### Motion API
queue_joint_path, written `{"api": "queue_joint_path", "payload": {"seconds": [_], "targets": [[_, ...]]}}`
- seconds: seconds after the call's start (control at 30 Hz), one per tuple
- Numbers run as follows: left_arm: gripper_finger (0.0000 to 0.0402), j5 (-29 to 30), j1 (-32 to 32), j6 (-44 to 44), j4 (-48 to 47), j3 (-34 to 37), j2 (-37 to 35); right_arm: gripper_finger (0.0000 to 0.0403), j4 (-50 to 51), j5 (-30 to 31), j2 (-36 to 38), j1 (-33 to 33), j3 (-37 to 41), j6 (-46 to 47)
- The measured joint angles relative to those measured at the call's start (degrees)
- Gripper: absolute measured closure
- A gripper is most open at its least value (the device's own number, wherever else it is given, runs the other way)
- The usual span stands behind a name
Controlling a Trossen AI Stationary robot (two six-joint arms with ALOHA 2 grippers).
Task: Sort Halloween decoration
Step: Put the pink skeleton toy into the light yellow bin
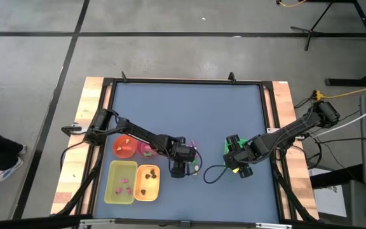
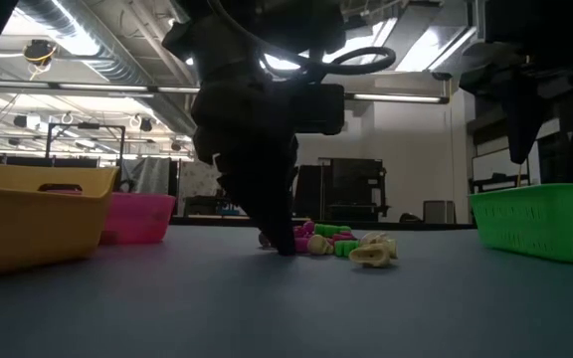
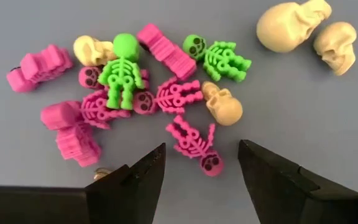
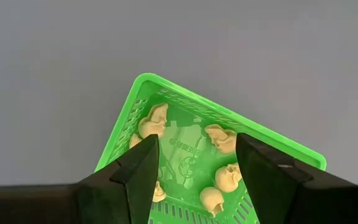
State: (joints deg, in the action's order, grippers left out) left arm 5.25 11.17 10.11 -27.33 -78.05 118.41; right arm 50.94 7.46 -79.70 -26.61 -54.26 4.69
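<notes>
Crowding is the risk: left tool (image 3: 201,165), spread over the magenta skeleton (image 3: 194,142), could also catch the cream skull (image 3: 222,103) just beside it.

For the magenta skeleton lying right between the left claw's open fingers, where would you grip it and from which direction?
Grip the magenta skeleton across its ribcage, coming straight down from above. It lies flat on the table, slightly apart from the pile, so the fingers of the open left claw should fit either side. The ribs are its widest, firmest part; the limbs look thin.
</notes>
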Motion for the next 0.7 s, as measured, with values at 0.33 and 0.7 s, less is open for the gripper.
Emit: {"api": "queue_joint_path", "payload": {"seconds": [0.33, 0.7], "targets": [[0.0292, -0.25, 0.05, 0.02, -0.12, -0.01, 0.04, 0.0189, 0.00, 0.00, 0.00, 0.00, 0.00, -0.02], [0.0350, -0.19, 0.08, 0.02, -0.17, -0.01, 0.04, 0.0189, 0.00, 0.00, 0.00, 0.00, 0.00, -0.02]]}}
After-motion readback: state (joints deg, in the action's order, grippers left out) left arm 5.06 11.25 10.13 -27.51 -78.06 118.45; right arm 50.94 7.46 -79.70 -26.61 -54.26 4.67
